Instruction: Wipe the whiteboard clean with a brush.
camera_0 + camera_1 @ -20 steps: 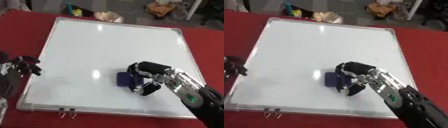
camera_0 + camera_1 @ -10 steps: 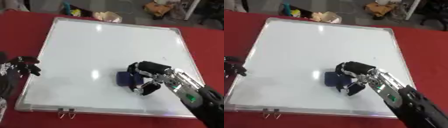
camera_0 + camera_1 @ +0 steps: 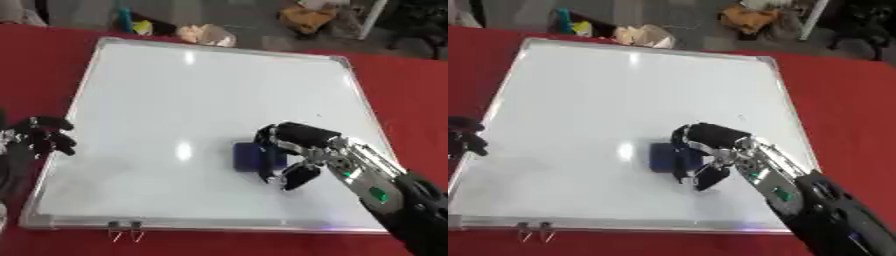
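A large whiteboard (image 3: 201, 100) with a silver frame lies flat on the red table, its surface white with light glare. On its lower middle rests a dark blue brush (image 3: 254, 156). My right hand (image 3: 293, 145) comes in from the lower right, fingers and thumb curled around the brush's right side. Over the red cloth just off the board's left edge is my left hand (image 3: 39, 137), with curled fingers that hold nothing.
Two metal clips (image 3: 122, 227) hang from the board's lower edge at the left. Beyond the far edge lie a crumpled pale bag (image 3: 206, 35), a yellow-and-blue item (image 3: 131, 22) and a brown thing (image 3: 306, 12). Red tablecloth (image 3: 402, 95) surrounds the board.
My right hand and the brush stay at about the same spot on the board. My left hand has barely shifted.
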Robot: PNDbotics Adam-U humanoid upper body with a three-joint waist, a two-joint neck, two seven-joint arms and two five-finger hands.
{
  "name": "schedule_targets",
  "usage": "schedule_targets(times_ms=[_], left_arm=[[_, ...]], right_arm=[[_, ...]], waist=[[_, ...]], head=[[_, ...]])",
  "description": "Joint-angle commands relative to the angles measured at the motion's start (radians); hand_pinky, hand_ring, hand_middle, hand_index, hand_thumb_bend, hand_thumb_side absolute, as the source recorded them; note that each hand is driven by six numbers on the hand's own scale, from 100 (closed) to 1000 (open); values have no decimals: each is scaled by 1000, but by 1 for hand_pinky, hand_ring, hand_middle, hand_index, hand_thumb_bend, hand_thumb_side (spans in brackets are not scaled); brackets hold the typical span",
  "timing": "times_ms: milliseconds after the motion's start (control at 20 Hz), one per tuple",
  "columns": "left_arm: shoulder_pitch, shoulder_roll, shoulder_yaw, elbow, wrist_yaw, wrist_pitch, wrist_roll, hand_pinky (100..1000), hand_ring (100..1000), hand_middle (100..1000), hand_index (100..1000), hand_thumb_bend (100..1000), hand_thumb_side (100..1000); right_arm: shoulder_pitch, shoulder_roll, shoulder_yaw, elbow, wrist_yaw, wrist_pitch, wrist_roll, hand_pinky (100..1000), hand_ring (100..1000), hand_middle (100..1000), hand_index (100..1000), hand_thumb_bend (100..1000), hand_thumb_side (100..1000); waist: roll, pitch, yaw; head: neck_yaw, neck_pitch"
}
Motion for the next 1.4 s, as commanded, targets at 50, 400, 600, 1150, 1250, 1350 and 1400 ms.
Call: schedule_targets(times_ms=[50,400,600,1150,1250,1350,1400], left_arm=[[-6,12,1,-13,-4,-1,-2,542,558,614,675,774,1000],[-5,12,1,-13,-2,-1,-2,542,558,616,675,774,1000],[-4,13,2,-13,-2,-1,-2,543,559,616,676,772,1000],[-9,15,1,-15,0,-3,-3,543,559,616,676,771,1000],[-9,15,1,-15,0,-3,-3,543,559,616,676,771,1000],[-10,16,1,-16,-1,-3,-4,544,559,616,676,769,1000],[-12,17,0,-16,-1,-3,-5,544,560,616,676,769,1000]], right_arm=[[-9,-37,-25,-28,-2,10,-3,800,701,625,426,100,131],[-11,-52,-60,-38,-5,35,-10,802,701,625,426,100,105],[-12,-55,-88,-20,-3,55,-23,801,701,625,426,100,100],[-33,-61,-159,71,10,93,-79,800,701,625,427,100,100],[-34,-60,-159,74,10,92,-82,800,701,625,427,100,100],[-39,-63,-170,87,11,98,-89,796,703,627,427,100,100],[-45,-62,-184,102,9,108,-98,795,704,629,428,100,100]], waist=[[5,-16,-2],[6,-21,-3],[7,-21,-2],[8,-17,8],[8,-17,8],[9,-14,12],[9,-11,16]], head=[[-3,-13],[-8,-17],[-11,-20],[-8,-24],[-8,-24],[-5,-27],[-5,-28]])
